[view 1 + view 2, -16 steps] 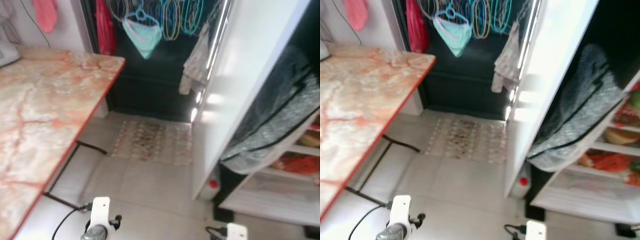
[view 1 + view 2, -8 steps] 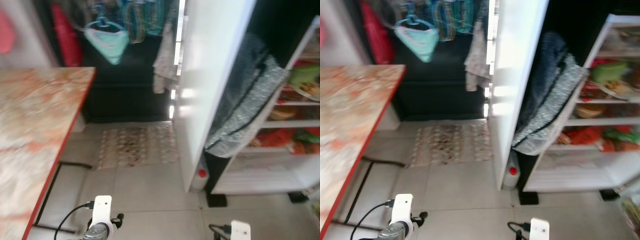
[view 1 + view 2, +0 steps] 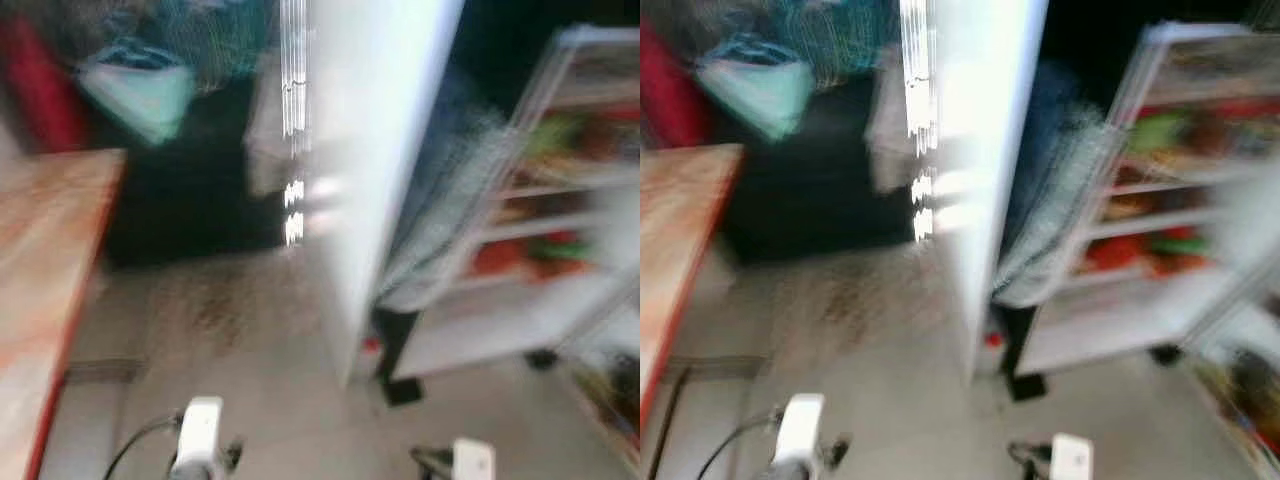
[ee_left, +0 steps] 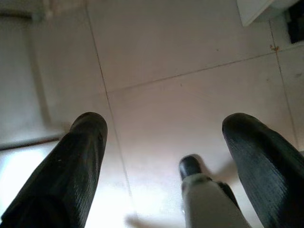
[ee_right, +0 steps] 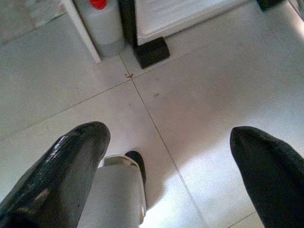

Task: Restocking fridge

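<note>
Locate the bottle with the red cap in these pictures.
The bottle with the red cap stands on the tiled floor at the foot of the open fridge door, beside a black block; the right wrist view shows it clearly.

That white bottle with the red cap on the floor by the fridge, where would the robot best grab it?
Probably around the body just below the red cap, coming from the open tiled floor side. The bottle stands upright, with the white fridge door edge close on one side and a black foot on the other. Both the left gripper and right gripper hang open, empty.
</note>
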`<state>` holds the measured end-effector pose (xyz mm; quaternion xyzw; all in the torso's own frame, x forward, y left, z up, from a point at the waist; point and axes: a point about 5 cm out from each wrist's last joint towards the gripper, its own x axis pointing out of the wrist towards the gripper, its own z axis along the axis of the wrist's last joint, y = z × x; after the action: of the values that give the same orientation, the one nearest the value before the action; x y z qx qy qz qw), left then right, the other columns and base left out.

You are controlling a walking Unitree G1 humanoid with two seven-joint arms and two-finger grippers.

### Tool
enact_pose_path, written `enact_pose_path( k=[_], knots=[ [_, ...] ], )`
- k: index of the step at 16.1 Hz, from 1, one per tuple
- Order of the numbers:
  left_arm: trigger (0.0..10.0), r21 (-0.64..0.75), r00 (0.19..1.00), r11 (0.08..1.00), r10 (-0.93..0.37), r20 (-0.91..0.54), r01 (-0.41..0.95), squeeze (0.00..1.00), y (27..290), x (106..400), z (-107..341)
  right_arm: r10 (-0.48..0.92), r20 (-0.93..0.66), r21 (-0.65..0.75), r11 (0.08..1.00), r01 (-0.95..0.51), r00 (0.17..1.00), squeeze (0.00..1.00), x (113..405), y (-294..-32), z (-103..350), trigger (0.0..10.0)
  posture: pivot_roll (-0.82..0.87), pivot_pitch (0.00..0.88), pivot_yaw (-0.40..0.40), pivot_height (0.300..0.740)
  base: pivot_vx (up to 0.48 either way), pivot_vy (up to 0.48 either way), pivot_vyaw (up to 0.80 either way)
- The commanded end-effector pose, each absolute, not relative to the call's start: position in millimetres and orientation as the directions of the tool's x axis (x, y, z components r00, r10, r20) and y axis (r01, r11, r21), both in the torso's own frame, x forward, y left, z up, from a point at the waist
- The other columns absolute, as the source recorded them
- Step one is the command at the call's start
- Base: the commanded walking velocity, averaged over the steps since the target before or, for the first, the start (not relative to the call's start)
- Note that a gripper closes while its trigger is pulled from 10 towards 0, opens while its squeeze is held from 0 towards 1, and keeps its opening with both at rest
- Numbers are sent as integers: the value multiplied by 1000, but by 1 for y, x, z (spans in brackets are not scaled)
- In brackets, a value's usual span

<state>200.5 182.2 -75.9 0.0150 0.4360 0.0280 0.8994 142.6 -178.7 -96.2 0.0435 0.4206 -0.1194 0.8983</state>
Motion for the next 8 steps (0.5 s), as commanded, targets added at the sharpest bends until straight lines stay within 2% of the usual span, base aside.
enact_pose_path(
  k=[1, 8],
  knots=[
    [10000, 45, 626, 999, 48, -778, -21, 0, 175, 206, -74, -199, -769, -38, 963, 267, 608, 0, 141, -185, -96, 10000, -114, 48, 43, 740, 0, -364, -769],
    [10000, 30, 633, 999, 39, -773, -26, 0, 175, 207, -73, -206, -767, -40, 961, 275, 608, 0, 144, -188, -95, 10000, -116, 53, 44, 740, 0, 0, -769]
  ],
)
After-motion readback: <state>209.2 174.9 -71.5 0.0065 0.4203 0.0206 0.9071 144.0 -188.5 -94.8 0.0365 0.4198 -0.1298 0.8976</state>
